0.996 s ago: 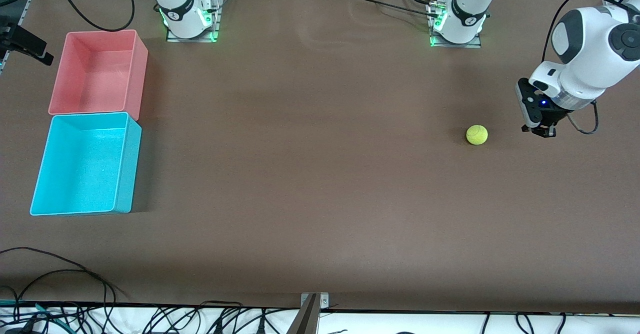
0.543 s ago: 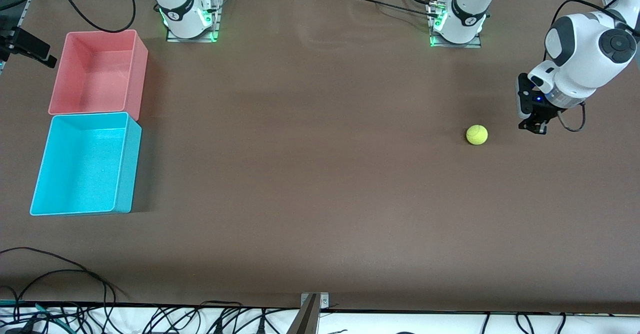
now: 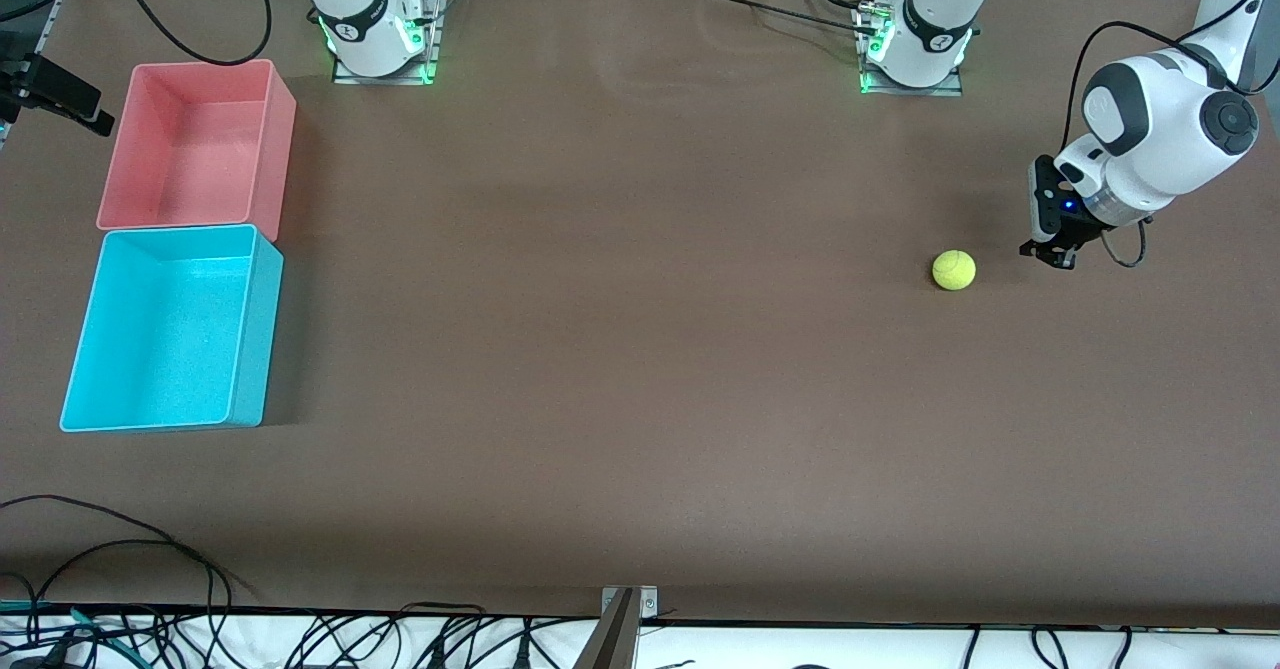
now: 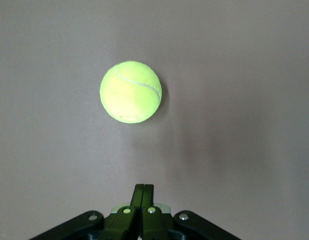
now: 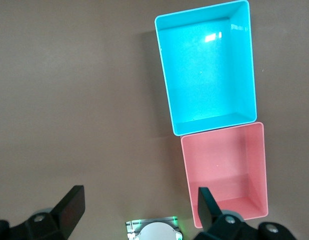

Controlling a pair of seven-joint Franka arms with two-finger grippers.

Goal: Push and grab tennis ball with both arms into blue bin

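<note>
Left tool [image 3: 1047, 255] pressed together, low at frame's right, just beside tennis ball [image 3: 954, 270], untouched on surface [image 3: 640, 349]. Ball seam shows only in left wrist view. Right tool [image 5: 137, 210] spread, empty, above blue bin [image 5: 207, 65] and pink bin [image 5: 227, 172].

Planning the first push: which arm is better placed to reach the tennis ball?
Left. The left gripper, shut, sits beside the tennis ball. The right gripper waits open, high near the blue bin.

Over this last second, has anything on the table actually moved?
Only the left gripper: fingers shut, holding nothing, it crept toward the tennis ball without touching it. The ball, the blue bin and the pink bin stayed put. The right gripper waits open, high above the bins.
</note>
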